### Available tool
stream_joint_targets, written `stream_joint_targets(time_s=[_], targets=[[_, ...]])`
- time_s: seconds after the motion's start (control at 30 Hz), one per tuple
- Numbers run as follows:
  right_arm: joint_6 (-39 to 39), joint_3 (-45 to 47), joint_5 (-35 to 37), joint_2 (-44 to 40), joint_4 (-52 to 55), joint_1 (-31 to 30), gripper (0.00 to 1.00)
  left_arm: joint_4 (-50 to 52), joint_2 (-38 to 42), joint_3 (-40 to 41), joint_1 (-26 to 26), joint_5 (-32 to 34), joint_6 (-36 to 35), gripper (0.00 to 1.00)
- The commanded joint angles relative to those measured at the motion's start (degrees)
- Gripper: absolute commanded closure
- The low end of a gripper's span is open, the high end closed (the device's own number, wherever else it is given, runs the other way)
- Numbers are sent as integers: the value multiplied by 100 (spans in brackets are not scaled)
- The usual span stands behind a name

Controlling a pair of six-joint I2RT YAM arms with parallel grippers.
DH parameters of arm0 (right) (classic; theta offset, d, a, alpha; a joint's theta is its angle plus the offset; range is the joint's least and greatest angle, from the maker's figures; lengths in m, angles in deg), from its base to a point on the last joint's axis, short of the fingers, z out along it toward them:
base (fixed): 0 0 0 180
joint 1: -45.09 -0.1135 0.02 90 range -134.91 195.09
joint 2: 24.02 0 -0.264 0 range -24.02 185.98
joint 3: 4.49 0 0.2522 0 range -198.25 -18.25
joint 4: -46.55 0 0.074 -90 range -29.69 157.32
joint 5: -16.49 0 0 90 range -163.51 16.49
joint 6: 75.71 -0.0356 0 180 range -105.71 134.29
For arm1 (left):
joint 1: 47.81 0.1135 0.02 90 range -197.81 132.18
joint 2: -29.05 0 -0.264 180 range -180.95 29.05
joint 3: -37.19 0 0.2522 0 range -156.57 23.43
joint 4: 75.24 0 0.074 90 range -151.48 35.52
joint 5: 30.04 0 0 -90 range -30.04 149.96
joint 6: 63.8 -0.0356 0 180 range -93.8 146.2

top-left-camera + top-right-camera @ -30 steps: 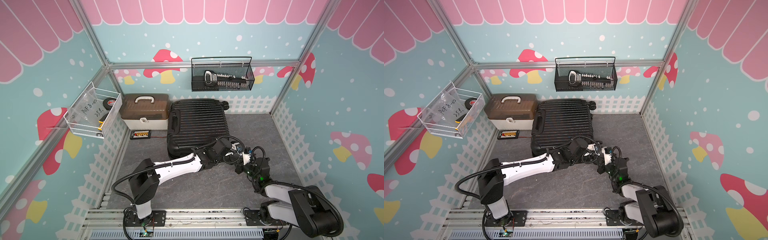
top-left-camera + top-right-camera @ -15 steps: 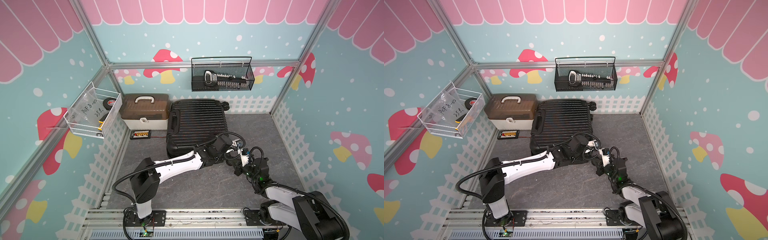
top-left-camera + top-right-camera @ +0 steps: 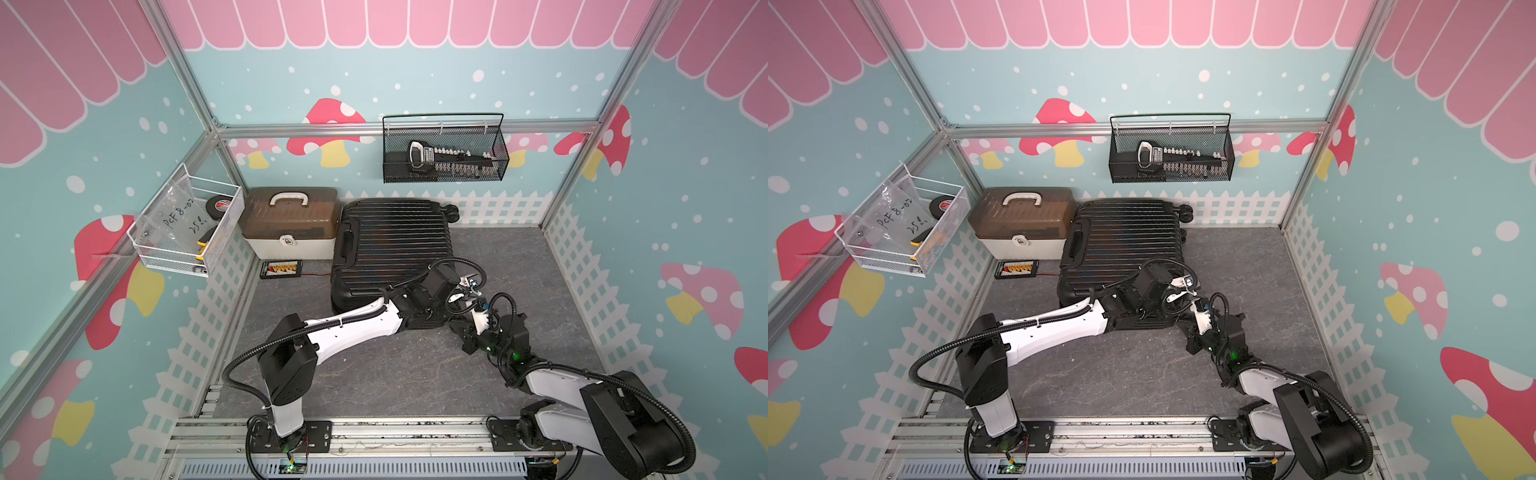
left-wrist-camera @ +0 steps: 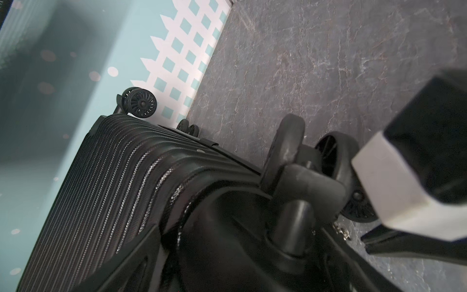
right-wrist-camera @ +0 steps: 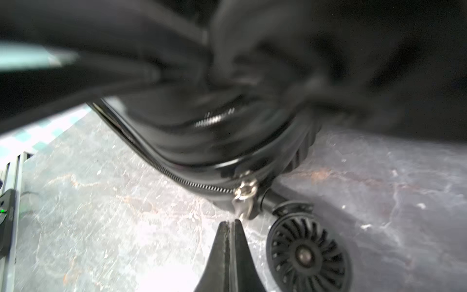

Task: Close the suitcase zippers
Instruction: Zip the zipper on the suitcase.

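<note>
Suitcase (image 3: 390,245) near corner: zipper pull (image 5: 243,194) hangs just beyond right end effector (image 5: 230,223), clenched empty, nearer arm. Track follows rim seam. Left end effector (image 3: 463,289) splayed wide.

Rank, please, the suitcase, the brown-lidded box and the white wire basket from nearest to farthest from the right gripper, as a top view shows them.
1. Suitcase, on the floor, close by.
2. Brown-lidded box, left of the suitcase, at the back.
3. White wire basket, hung on the left wall.
</note>
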Motion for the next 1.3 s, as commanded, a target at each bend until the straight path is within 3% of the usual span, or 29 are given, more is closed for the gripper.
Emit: stream_joint_targets(time_s=[0.0, 0.27, 0.5, 0.63, 0.77, 1.03, 1.27], targets=[[88, -4, 61, 20, 192, -48, 100, 178, 385, -103, 82, -388, 312, 2], [122, 5, 315, 16, 195, -53, 100, 278, 1149, 156, 307, -918, 1068, 0], [380, 64, 624, -228, 257, -54, 64, 400, 1618, 438, 594, -895, 1327, 0], [555, -28, 573, -124, 247, -70, 56, 405, 1744, 532, 665, -826, 1361, 0], [728, -87, 749, 10, 119, -110, 56, 419, 1824, 560, 760, -884, 1490, 0], [982, -218, 604, 545, -451, -149, 68, 422, 1943, 656, 885, -885, 1544, 0], [974, -205, 734, 974, -1111, -176, 72, 444, 1985, 689, 930, -888, 1538, 0]])
